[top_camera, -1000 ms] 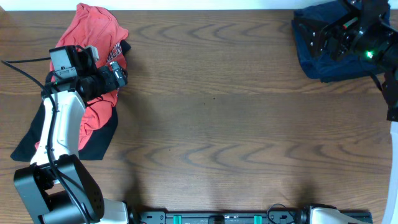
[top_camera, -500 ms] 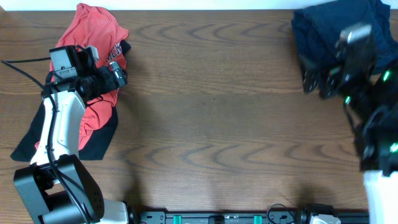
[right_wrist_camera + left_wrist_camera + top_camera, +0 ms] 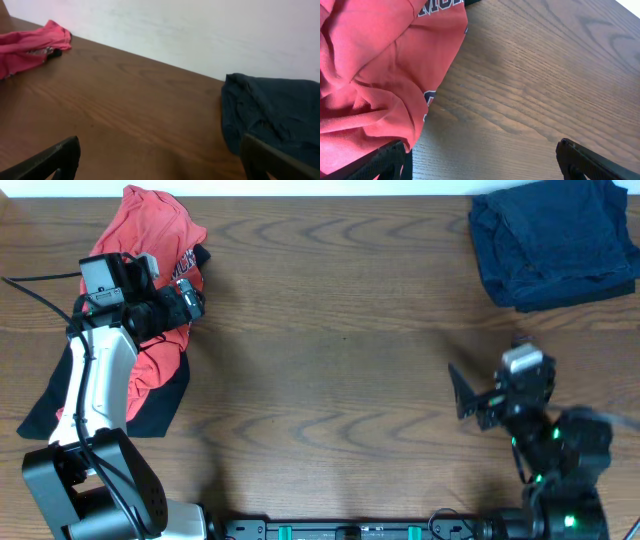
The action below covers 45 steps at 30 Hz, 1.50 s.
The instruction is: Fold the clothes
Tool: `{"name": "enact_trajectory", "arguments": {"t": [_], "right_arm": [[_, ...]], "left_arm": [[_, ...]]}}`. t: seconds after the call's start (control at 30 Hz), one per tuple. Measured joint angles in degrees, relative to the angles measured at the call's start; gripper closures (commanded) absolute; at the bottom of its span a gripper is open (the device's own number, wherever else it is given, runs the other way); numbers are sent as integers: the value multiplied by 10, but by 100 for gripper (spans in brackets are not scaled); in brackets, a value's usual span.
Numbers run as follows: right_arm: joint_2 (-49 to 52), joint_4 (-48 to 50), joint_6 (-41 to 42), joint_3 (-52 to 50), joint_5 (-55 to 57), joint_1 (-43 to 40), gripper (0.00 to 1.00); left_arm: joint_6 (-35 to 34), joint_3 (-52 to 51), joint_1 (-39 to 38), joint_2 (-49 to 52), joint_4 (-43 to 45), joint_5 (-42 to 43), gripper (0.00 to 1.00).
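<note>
1. Found right gripper (image 3: 465, 392) backed off from far right corner to over right middle of table versus 1.0 s ago. Well apart from navy pile (image 3: 555, 240) now.
2. Saw its fingers (image 3: 55, 160) spread wide in right wrist view, with nothing between them and bare wood below.
3. Saw navy pile fully uncovered at far right corner, no longer under the arm as before.
4. Found left gripper (image 3: 186, 302) in same spot as in both earlier frames, over right edge of red shirt (image 3: 150, 240) at far left.
5. Saw left fingers (image 3: 387, 157) wide apart too, gripping nothing. Noted red fabric just beside one finger; could not resolve contact.
6. Noted black cloth (image 3: 165, 405) under red shirt toward near left, unchanged.
</note>
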Motion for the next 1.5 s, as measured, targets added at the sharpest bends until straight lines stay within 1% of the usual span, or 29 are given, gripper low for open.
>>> {"name": "enact_trajectory", "arguments": {"t": [0.17,0.27,0.43,0.63,0.77,0.87,1.0,1.5], "right_arm": [[-99,14,43,-82,19,4,1],[-134,36,68,-122,34,4,1],[-169,78,113,-180,79,21,1],[-195,85,194,-221,172,50,1],[-216,90,216,-246,207,55,1],[-237,93,218,-262,217,55,1],[-257,103,196,-269,212,55,1],[-259,104,165,-272,197,21,1]], "left_arm": [[0,0,0,0,1,0,2],[0,0,0,0,0,0,2],[0,0,0,0,0,0,2],[0,0,0,0,0,0,2],[0,0,0,0,0,0,2],[0,0,0,0,0,0,2],[0,0,0,0,0,0,2],[0,0,0,0,0,0,2]]}}
